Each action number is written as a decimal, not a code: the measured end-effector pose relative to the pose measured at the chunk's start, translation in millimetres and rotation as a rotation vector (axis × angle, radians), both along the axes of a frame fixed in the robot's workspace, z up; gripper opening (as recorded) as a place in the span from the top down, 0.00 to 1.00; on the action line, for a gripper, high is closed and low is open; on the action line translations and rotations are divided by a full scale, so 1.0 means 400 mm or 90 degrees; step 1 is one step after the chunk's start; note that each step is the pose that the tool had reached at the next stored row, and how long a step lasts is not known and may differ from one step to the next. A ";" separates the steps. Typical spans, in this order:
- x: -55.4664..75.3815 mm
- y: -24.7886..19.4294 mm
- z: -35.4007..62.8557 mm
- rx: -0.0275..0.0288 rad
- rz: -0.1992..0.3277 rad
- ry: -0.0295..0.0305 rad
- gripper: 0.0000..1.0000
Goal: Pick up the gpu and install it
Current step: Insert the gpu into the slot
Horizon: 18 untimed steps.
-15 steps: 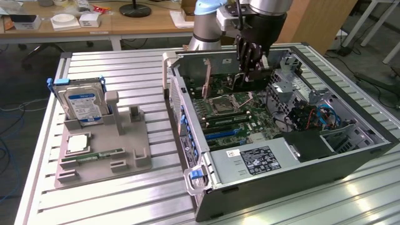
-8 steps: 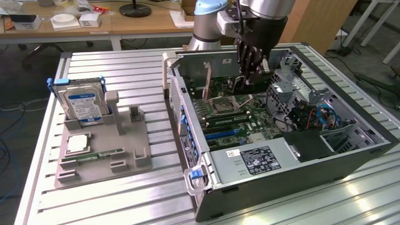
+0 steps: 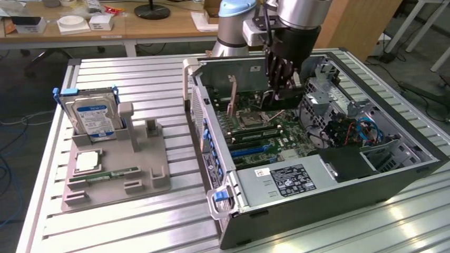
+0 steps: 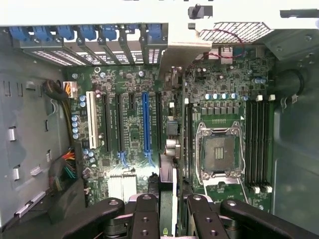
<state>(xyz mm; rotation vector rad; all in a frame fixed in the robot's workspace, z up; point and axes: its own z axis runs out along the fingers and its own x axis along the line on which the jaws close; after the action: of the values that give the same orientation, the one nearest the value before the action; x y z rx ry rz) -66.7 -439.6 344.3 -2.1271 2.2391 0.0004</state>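
Clearly, in the wrist view we see the graphics card (image 4: 167, 179) edge-on between the two fingers (image 4: 145, 211) of the gripper (image 4: 170, 201), which are clenched on it. It sits over the motherboard (image 4: 124, 149), between the long blue slot (image 4: 146, 119) and the processor socket (image 4: 218, 152). Turning to the exterior view, we see the arm (image 3: 299, 16) reaching straight down into the open computer case (image 3: 330, 205), wrist upright, gripper low inside above the board.

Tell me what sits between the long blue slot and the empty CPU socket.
In the wrist view, the gpu stands there edge-on, gripped by the gripper, with the blue slot on one side and the CPU socket on the other.
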 end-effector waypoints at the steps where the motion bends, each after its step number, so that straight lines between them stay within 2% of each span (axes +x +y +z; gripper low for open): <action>1: -0.001 0.000 -0.003 0.0001 0.002 0.0000 0.73; 3: -0.001 0.000 -0.009 -0.0004 0.008 0.0002 0.73; 5: -0.001 0.000 -0.013 -0.0051 0.012 0.0006 0.73; 11: -0.004 0.000 -0.023 -0.0045 0.018 0.0005 0.73; 18: -0.005 -0.013 -0.036 -0.0044 0.022 0.0005 0.73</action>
<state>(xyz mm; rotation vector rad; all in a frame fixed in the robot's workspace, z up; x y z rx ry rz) -68.7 -444.9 329.9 -2.1700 2.2050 -0.0051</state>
